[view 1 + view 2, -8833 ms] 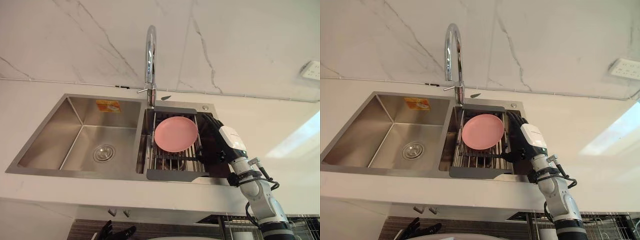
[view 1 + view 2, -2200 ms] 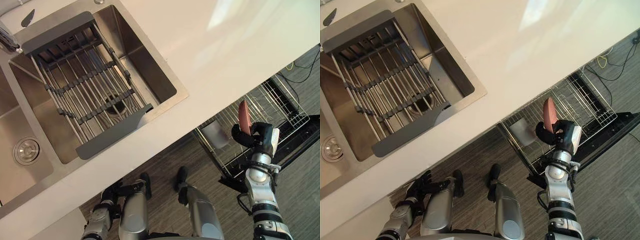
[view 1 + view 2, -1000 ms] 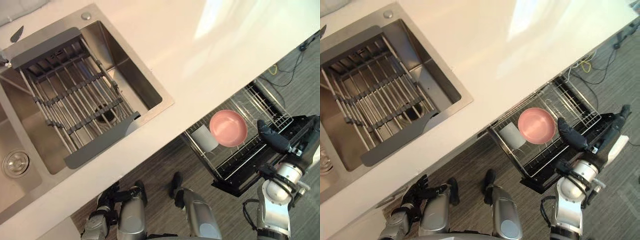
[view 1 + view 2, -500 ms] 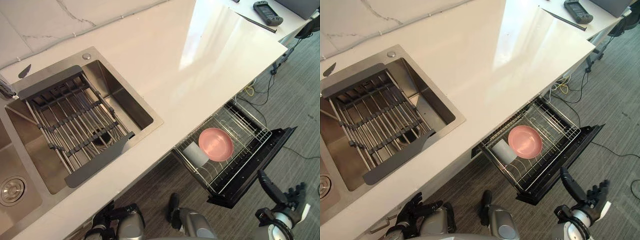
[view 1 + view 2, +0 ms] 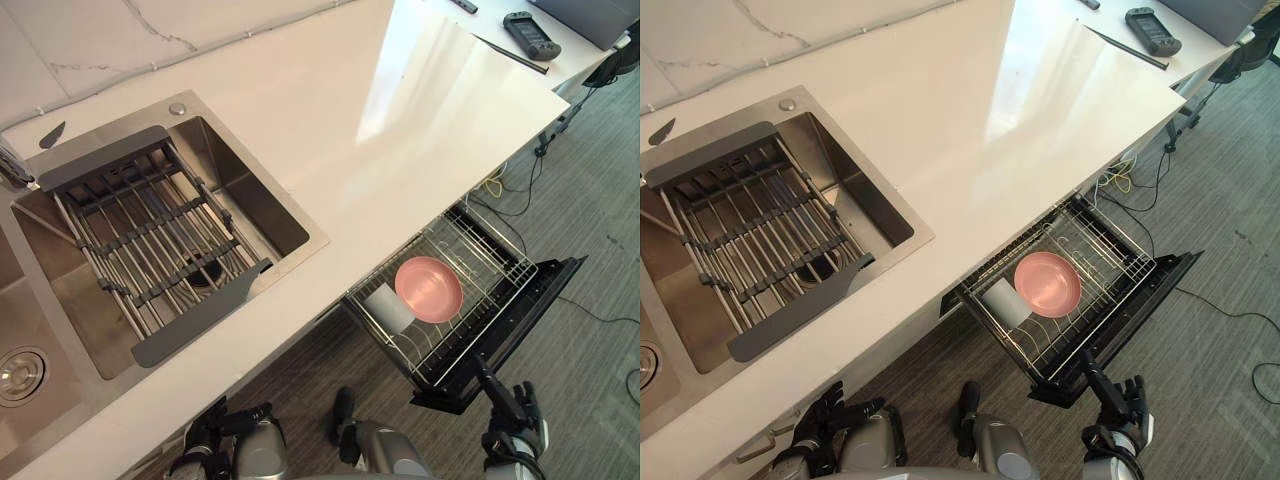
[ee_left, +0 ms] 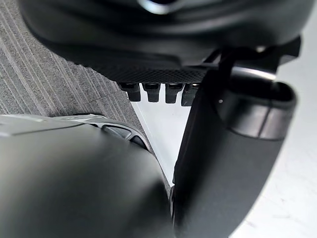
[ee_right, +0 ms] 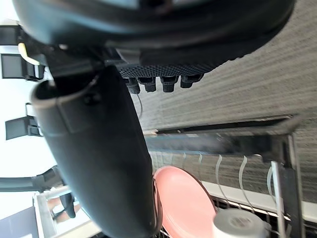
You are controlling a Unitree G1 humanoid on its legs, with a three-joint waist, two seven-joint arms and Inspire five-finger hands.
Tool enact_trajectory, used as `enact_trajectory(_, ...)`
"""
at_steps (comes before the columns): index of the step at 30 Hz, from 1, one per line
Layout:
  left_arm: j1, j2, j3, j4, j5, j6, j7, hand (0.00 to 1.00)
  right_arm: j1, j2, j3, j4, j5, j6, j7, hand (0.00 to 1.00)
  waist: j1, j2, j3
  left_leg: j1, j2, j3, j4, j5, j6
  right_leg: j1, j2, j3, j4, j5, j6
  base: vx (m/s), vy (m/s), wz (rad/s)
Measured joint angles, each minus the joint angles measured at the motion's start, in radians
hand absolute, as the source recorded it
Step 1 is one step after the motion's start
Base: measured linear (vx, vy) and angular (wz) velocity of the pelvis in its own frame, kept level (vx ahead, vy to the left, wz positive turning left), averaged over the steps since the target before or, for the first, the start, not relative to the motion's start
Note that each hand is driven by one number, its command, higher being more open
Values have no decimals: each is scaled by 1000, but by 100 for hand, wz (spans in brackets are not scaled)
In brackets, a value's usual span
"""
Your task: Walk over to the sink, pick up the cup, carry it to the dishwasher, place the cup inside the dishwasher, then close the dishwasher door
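A pink plate point(image 5: 428, 288) lies in the pulled-out wire rack point(image 5: 484, 246) of the dishwasher, below the counter's edge. A white cup point(image 5: 388, 307) rests in the same rack, just left of the plate. The plate point(image 7: 181, 198) and cup point(image 7: 238, 223) also appear past my right hand's fingers in the right wrist view. The dark dishwasher door point(image 5: 537, 303) hangs open beneath the rack. My right hand point(image 5: 512, 412) is open and holds nothing, close in front of the door's near corner. My left hand point(image 5: 215, 440) hangs low by the cabinet front, open.
The steel sink point(image 5: 252, 190) with a dark drying rack point(image 5: 150, 235) across it lies at the left. The white counter point(image 5: 400, 130) runs rightwards, with a black handheld controller point(image 5: 530, 35) at its far end. Loose cables point(image 5: 495, 182) lie on the grey carpet beside the dishwasher.
The right hand has let go of the pink plate, which now lies in the rack, and has dropped back to the door's near corner. The camera has shifted too.
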Motion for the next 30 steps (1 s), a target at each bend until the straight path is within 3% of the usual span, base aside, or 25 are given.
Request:
enact_trajectory(10, -45, 0, 3, -6, -2, 20, 7, 100, -62, 0, 15, 36, 78, 1, 81, 100, 19, -4, 9, -49, 6, -13, 25, -2, 1, -36, 0, -12, 11, 3, 0, 0, 1, 2)
enact_trajectory(18, -87, -12, 1, -38, -26, 28, 5, 100, -102, -35, 8, 21, 111, 15, 129, 100, 30, 0, 61, -87, -3, -40, 31, 3, 7, -70, -21, -57, 41, -9, -9, -7, 1, 7)
enact_trajectory(30, -128, -54, -23, -40, -39, 30, -36, 100, -185, -124, 45, -4, 70, 71, 208, 100, 49, 32, 94, -84, -51, -95, 6, 35, 20, -73, -78, -108, 120, -48, -8, -12, 2, 17)
